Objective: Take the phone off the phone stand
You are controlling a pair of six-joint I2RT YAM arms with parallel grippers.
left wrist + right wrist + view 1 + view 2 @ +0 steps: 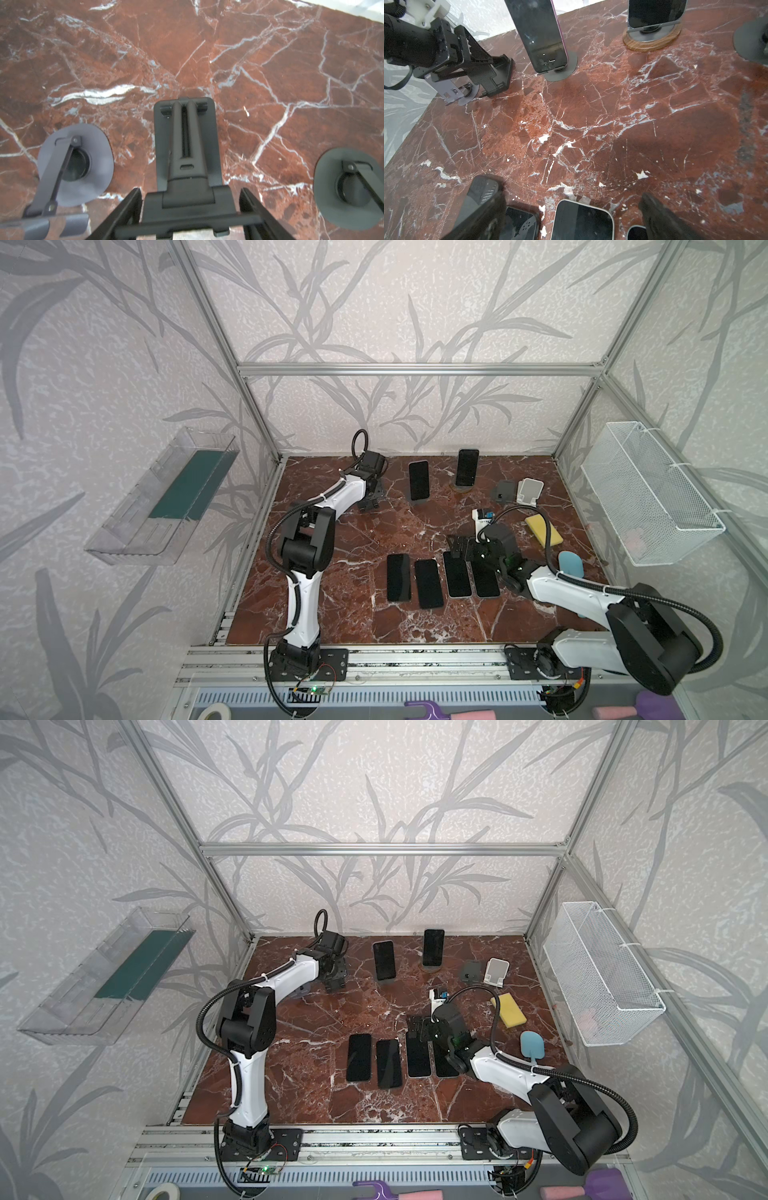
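Phone (pixel 418 480) leans in far stand (pixel 562 75); left gripper (pixel 190 193) fingers (pixel 126 209) flank black stand (pixel 185 135), grip unclear; right gripper (pixel 565 193) fingers (pixel 481 193) apart; centre tabletop (pixel 361 539) open.

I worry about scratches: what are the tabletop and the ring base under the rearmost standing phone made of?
Tabletop: seemingly red-brown marble with white veins, possibly a printed laminate; slight sheen. Ring base: light wood or wood-look veneer, matte, with visible grain lines.

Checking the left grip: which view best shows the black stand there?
Left wrist: black stand centred, framed by the left gripper. Right wrist shows it side-on, partly covered. Both top views mostly hide it under the gripper.
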